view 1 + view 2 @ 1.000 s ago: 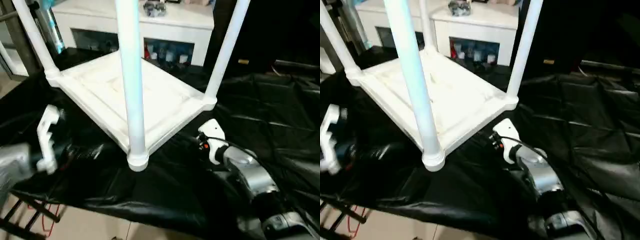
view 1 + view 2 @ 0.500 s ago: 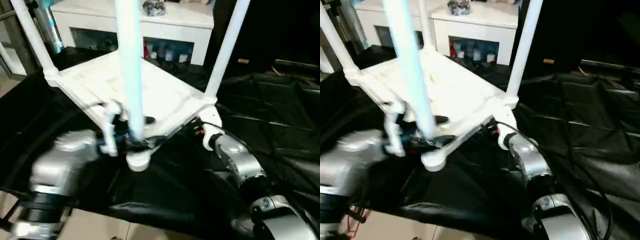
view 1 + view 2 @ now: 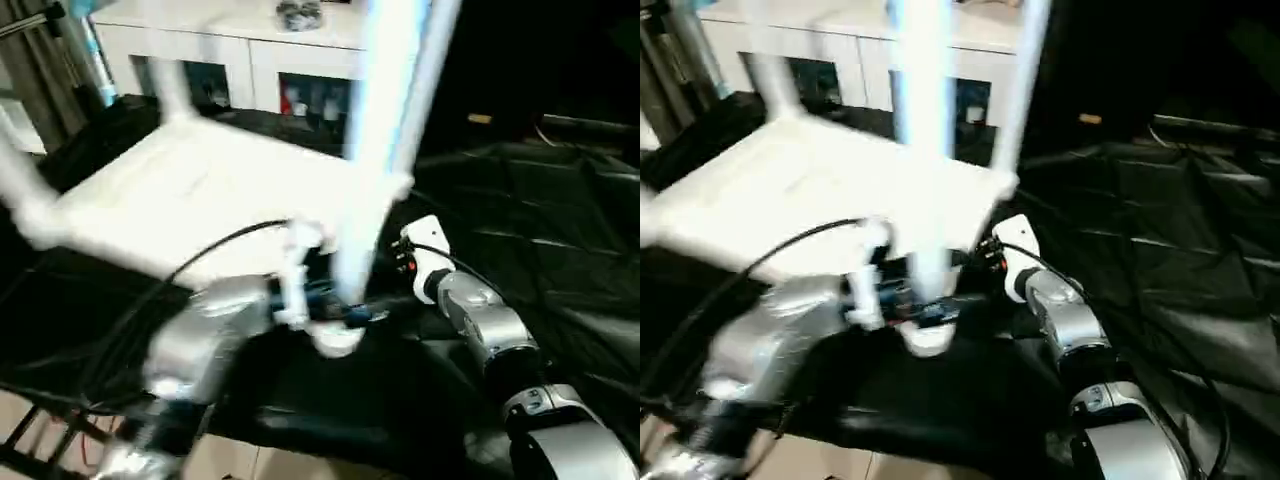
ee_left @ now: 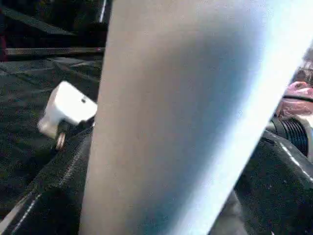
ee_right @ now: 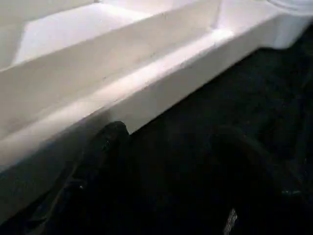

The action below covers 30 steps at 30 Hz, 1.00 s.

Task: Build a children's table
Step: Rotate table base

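The children's table lies upside down on a black cloth, its white tabletop (image 3: 170,210) ribbed side up and its white legs pointing up. The near leg (image 3: 385,150) leans to the right. My left gripper (image 3: 335,312) is open at this leg's base, and the leg (image 4: 186,117) stands between its black fingers (image 4: 44,196). My right gripper (image 5: 168,142) is open just under the tabletop's rim (image 5: 146,93) at the right corner, nothing between its fingers. Its white housing (image 3: 425,250) sits beside that corner.
A white cabinet (image 3: 250,40) with bottles behind glass stands at the back. The black cloth (image 3: 540,220) lies in folds to the right. A black cable (image 3: 200,255) arcs over my left forearm. Pale floor (image 3: 230,465) is visible past the cloth's near edge.
My left gripper has followed the near leg's base to the right, the leg still between its fingers. The table has swung and tilted right. The right gripper has barely moved.
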Tool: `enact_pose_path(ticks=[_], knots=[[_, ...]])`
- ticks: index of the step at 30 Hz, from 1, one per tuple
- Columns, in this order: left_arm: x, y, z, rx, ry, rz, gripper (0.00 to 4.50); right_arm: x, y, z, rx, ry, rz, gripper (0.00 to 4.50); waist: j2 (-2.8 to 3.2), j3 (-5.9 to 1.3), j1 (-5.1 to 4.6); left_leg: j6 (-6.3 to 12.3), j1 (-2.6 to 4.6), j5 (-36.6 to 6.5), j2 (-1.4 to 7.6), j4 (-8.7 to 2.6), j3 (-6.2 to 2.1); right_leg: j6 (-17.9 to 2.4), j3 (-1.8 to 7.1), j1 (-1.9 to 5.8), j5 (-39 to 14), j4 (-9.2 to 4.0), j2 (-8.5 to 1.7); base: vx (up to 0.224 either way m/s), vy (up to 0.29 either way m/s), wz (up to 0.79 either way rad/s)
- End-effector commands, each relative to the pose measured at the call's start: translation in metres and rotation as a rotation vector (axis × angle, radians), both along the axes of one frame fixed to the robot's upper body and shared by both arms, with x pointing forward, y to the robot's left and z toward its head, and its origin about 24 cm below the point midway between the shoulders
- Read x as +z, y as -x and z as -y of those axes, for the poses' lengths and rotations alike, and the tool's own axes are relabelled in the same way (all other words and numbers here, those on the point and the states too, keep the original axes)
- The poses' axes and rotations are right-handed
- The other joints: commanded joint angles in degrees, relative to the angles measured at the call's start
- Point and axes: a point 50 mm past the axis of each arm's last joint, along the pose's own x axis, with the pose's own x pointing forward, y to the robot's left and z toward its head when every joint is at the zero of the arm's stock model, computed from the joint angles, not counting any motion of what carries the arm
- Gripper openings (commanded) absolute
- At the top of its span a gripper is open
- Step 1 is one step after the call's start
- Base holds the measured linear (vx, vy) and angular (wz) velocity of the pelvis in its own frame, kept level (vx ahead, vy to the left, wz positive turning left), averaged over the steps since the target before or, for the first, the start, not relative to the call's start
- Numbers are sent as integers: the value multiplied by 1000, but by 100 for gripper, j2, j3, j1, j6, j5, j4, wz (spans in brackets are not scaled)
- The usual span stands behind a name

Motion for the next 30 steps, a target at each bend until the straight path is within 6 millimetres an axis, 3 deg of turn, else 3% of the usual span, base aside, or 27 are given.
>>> enact_pose_path(ticks=[1, 2, 3, 4, 5, 7, 10, 12, 15, 19, 20, 24, 26, 27, 30], knots=[[5, -1, 13, -29, -6, 35, 447, 4, 0, -5, 30, -14, 20, 318, 89, -391, 35, 116, -24, -784, 24, -357, 24, -1487, 182, 375, -262, -333, -234, 0, 0, 0], [5, -3, 18, -33, -9, 40, 447, 4, 0, -3, 25, -11, 21, 318, 96, -400, 20, 163, -2, -757, 26, -339, 42, -1535, 181, 359, -124, -357, -221, 0, 0, 0], [5, -5, 26, -38, -18, 53, 447, 4, 1, 1, 13, -6, 25, 318, 194, -400, 25, 166, -8, -728, 20, -334, 24, -1574, 177, 371, -20, -329, -219, 0, 0, 0], [5, -5, 27, -38, -18, 54, 447, 4, 1, 1, 12, -6, 25, 318, 113, -408, 18, 230, -22, -712, 13, -324, 35, -1596, 175, 396, 78, -335, -210, 0, 0, 0], [5, -6, 32, -46, -22, 57, 447, 4, 2, 3, 6, -7, 24, 318, 159, -413, 21, 296, -33, -638, 7, -318, 32, -1626, 170, 400, 162, -335, -215, 0, 0, 0], [5, -6, 35, -50, -22, 58, 447, 3, 3, 4, 4, -11, 21, 318, 152, -414, 15, 345, -54, -607, 4, -317, 27, -1648, 162, 417, 150, -338, -219, 0, 0, 0], [4, -8, 53, -55, -19, 63, 447, 0, 10, 4, 41, -32, 2, 318, 242, -420, 34, 421, -52, -593, 11, -297, 27, -1633, 156, 413, -63, -365, -231, 0, 0, 0], [5, -10, 61, -52, -13, 71, 447, -1, 13, 3, 60, -38, -1, 318, 217, -408, 30, 454, -57, -669, 7, -304, 30, -1612, 150, 412, -220, -394, -224, 0, 0, 0], [6, -16, 64, -19, -18, 86, 447, 1, 12, 5, 49, -29, 11, 318, 331, -405, 10, 404, -58, -771, 9, -306, 11, -1566, 136, 410, -445, -418, -236, 0, 0, 0], [4, -28, 57, 40, -72, 127, 447, 9, 9, 20, -22, -25, 49, 318, 296, -427, -9, 496, -83, -675, -21, -281, 11, -1543, 140, 438, -409, -427, -231, 0, 0, 0], [3, -29, 55, 43, -84, 136, 447, 10, 9, 22, -29, -26, 51, 318, 325, -431, -2, 536, -81, -618, -18, -273, 13, -1536, 137, 428, -427, -423, -239, 0, 0, 0], [-1, -34, 36, 31, -120, 135, 447, 16, 11, 38, -42, 3, 65, 318, 311, -430, 14, 605, -70, -576, 0, -279, 17, -1531, 130, 406, -478, -424, -232, 0, 0, 0], [-1, -34, 33, 26, -122, 137, 447, 17, 11, 39, -39, 5, 66, 318, 341, -428, 10, 583, -62, -633, 8, -286, 16, -1528, 124, 393, -549, -419, -232, 0, 0, 0], [-2, -35, 24, 33, -122, 148, 447, 20, 12, 44, -26, 18, 71, 318, 292, -423, 12, 582, -65, -648, 5, -290, 19, -1521, 124, 394, -575, -431, -229, 0, 0, 0], [-7, -36, -6, 18, -164, 160, 447, 28, 19, 60, 50, 63, 65, 318, 323, -424, 40, 587, -58, -678, 2, -295, 13, -1467, 123, 401, -607, -423, -225, 0, 0, 0]])
